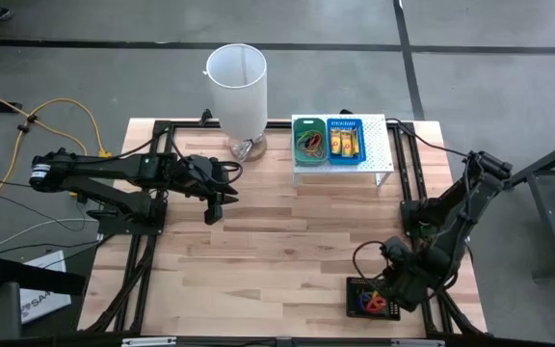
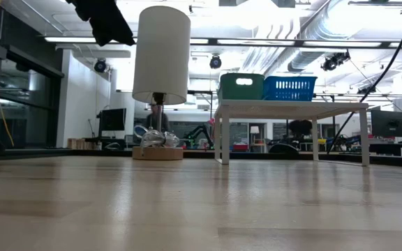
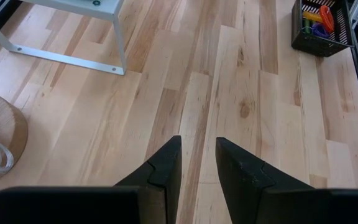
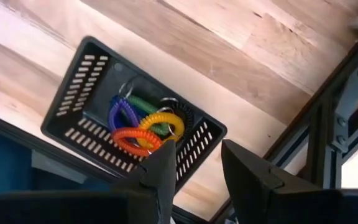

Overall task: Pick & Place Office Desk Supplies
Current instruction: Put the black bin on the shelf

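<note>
A black tray (image 4: 135, 118) sits on the table at the near right. In it lie coiled loops: purple (image 4: 120, 115), green (image 4: 143, 104), yellow (image 4: 163, 121), orange (image 4: 135, 140) and black (image 4: 182, 112). My right gripper (image 4: 197, 168) hangs open above the tray's right part (image 1: 393, 287), pointing down, with nothing between its fingers. My left gripper (image 3: 197, 168) stands open over bare wood at the table's left middle (image 1: 215, 205), holding nothing. On a white shelf (image 1: 379, 145) at the far side, a green tray (image 1: 308, 141) holds loops and a blue tray (image 1: 345, 144) holds yellow packets.
A tall white cylinder (image 1: 237, 89) on a round wooden base stands at the far edge, left of the shelf. Black frame rails (image 4: 334, 106) run along the table's right side, close to the black tray. Bare wood lies between the two arms.
</note>
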You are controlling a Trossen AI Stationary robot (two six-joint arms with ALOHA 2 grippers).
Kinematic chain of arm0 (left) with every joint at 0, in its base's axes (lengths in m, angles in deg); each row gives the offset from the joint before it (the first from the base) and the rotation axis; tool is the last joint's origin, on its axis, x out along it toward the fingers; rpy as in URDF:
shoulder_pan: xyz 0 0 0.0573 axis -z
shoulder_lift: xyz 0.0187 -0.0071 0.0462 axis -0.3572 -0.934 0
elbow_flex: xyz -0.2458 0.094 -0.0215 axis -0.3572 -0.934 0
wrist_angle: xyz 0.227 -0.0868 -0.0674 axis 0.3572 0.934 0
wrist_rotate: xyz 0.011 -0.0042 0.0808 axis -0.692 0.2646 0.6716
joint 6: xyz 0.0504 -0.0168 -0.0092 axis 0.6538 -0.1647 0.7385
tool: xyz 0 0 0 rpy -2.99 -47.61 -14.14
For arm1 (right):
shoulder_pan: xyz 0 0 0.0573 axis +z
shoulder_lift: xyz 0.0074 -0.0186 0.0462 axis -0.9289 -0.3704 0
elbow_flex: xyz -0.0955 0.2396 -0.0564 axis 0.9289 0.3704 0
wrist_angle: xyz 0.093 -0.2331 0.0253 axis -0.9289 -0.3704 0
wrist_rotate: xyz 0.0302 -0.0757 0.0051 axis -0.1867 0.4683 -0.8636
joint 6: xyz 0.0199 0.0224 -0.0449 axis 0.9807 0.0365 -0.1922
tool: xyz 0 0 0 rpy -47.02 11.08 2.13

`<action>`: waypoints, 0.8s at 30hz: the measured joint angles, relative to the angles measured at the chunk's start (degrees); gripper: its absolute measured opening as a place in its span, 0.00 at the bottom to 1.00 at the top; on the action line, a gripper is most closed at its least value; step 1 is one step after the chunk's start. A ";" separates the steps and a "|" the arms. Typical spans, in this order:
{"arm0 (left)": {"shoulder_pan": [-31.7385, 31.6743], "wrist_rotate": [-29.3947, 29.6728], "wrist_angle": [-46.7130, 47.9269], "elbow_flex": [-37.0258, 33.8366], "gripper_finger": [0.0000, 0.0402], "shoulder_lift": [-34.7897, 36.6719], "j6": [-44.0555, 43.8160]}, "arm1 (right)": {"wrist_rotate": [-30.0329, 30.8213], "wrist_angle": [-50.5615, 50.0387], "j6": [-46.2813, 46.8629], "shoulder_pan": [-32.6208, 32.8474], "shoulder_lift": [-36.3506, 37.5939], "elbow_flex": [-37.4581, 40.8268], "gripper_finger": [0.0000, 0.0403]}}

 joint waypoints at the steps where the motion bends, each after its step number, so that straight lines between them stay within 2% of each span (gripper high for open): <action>1: 0.00 0.00 0.00 0.00 0.24 0.00 0.00 | 0.02 0.00 -0.04 -0.38 0.00 0.00 0.29; 7: 0.00 0.00 0.00 0.00 0.24 0.00 0.01 | 0.45 0.12 -3.32 -3.03 -0.02 0.00 0.29; 16: -0.01 0.00 0.00 0.00 0.24 0.00 -0.01 | 3.56 8.86 -21.83 -5.28 -0.06 0.00 0.29; 24: -0.01 0.00 -0.02 0.00 0.24 0.00 0.01 | 0.45 15.12 -13.83 -6.08 -3.51 0.02 0.29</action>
